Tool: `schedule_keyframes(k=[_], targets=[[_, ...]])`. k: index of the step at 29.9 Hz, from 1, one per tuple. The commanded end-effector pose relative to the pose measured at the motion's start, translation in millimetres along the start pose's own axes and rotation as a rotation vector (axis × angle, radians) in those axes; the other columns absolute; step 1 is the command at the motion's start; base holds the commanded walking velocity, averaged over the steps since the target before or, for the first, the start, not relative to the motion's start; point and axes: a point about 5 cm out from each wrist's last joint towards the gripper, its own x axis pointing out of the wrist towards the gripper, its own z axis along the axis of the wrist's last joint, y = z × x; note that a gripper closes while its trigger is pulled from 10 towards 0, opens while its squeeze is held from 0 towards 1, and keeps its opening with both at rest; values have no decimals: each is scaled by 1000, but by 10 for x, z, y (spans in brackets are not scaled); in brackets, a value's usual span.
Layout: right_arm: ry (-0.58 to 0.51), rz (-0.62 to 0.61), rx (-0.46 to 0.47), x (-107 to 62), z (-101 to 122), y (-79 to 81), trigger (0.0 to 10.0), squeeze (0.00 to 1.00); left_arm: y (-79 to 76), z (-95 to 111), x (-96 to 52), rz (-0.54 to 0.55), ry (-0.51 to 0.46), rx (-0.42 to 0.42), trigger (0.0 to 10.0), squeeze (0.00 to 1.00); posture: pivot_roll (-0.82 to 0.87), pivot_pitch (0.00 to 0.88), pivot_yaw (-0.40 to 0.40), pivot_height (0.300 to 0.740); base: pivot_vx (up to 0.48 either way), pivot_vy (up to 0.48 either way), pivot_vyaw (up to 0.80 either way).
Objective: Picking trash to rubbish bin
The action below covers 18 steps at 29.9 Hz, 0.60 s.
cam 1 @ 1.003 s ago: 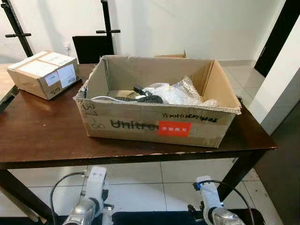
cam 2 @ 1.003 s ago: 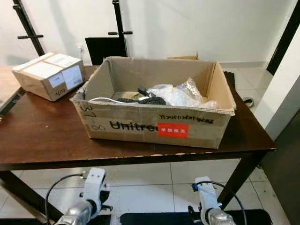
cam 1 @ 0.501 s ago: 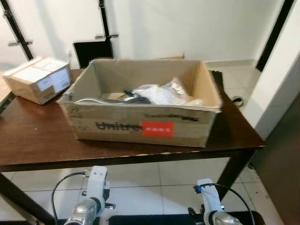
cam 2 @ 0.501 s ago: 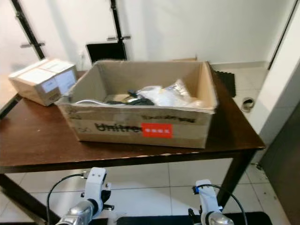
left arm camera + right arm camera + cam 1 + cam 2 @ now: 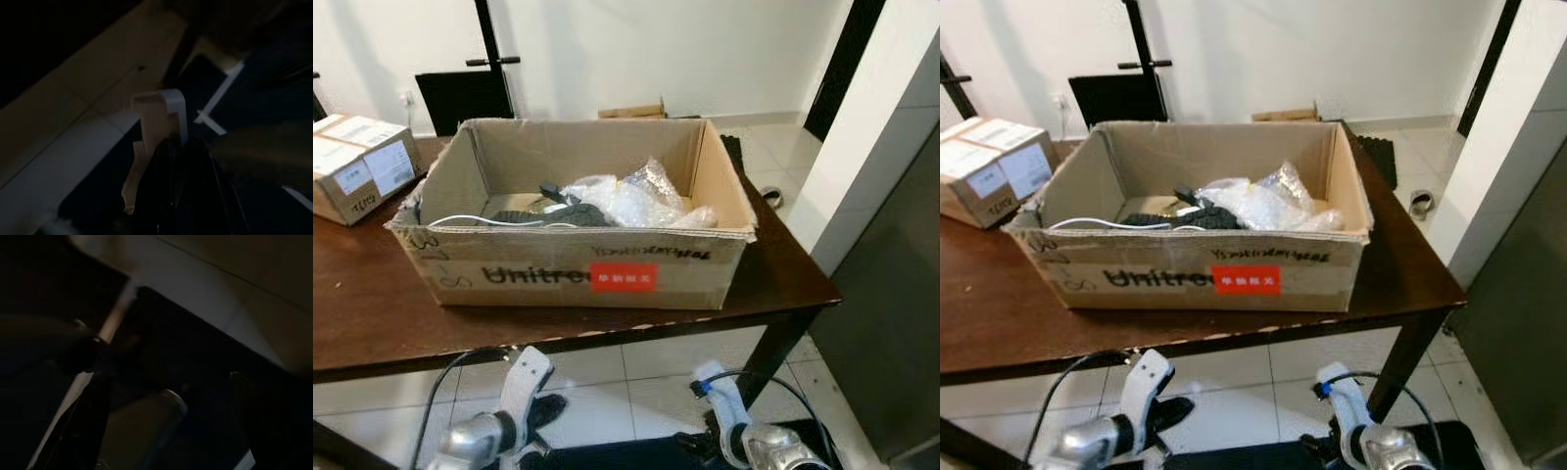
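An open cardboard box [image 5: 568,279] with a red label stands on the dark wooden table [image 5: 372,313]. Inside it lie crumpled clear plastic bags [image 5: 628,201], a black bundle [image 5: 558,211] and a thin white cable [image 5: 460,219]. My left arm [image 5: 525,387] and right arm [image 5: 726,419] are moving below the table's front edge, well short of the box. Both wrist views are very dark, showing dim floor tiles and black shapes.
A small sealed carton [image 5: 352,174] sits at the table's far left. Behind the table are a black panel [image 5: 460,98] and a stand pole [image 5: 494,59]. A grey wall [image 5: 891,294] stands close on the right, a dark doorway [image 5: 837,59] beyond it.
The whole picture has slid left, so the camera has turned or stepped right. The box and carton stay put on the table. Both arms still hang low.
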Motion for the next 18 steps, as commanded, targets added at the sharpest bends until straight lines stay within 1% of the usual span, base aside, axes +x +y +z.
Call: schedule_keyframes(k=[1,2,3,4,5,6,8,9,11,12,13,14,15,16,18], targets=[[-29,136,-50,-70,126,4,10000,0,-18,206,-157,-121,-21,-20,10000,0,-86,71,22,740,0,0,0],[-60,206,-59,-126,220,0,10000,0,-47,341,-243,-188,-29,-17,10000,0,-86,71,22,740,0,0,0],[-60,206,-59,-126,220,0,10000,0,-47,341,-243,-188,-29,-17,10000,0,-86,71,22,740,0,0,0],[-87,266,-65,-179,305,3,10000,0,-86,458,-311,-248,-30,-12,10000,0,-85,69,21,740,0,0,0],[-87,266,-65,-179,305,3,10000,0,-86,458,-311,-248,-30,-12,10000,0,-85,69,21,740,0,0,0],[-125,328,-77,-249,426,12,10000,0,-142,649,-374,-320,-58,-12,10000,0,-85,69,21,740,0,0,0],[-197,428,-100,-371,660,51,10000,0,-256,1093,-455,-439,-171,37,10000,0,-87,66,22,740,0,0,0],[-197,428,-100,-371,660,51,10000,0,-256,1093,-455,-439,-171,37,10000,0,-87,66,22,740,0,0,0],[-252,483,-112,-453,841,87,10000,0,-333,1468,-520,-519,-287,124,10000,0,-86,62,27,740,0,0,0],[-252,483,-112,-453,841,87,10000,0,-333,1468,-520,-519,-287,124,10000,0,-86,62,27,740,0,0,0],[-292,508,-110,-498,941,111,10000,0,-366,1626,-546,-549,-337,154,10000,0,-86,62,27,740,0,0,0],[-381,558,-103,-614,1145,172,10000,0,-437,1853,-609,-603,-404,178,10000,0,-88,61,32,740,0,0,0],[-381,558,-103,-614,1145,172,10000,0,-437,1853,-609,-603,-404,178,10000,0,-88,61,32,740,0,0,0],[-407,576,-102,-660,1207,194,10000,0,-466,1909,-632,-620,-417,180,10000,0,-88,61,32,740,0,0,0],[-496,639,-133,-827,1435,275,10000,0,-543,2064,-691,-681,-468,198,10000,0,-94,64,40,740,0,0,0]])
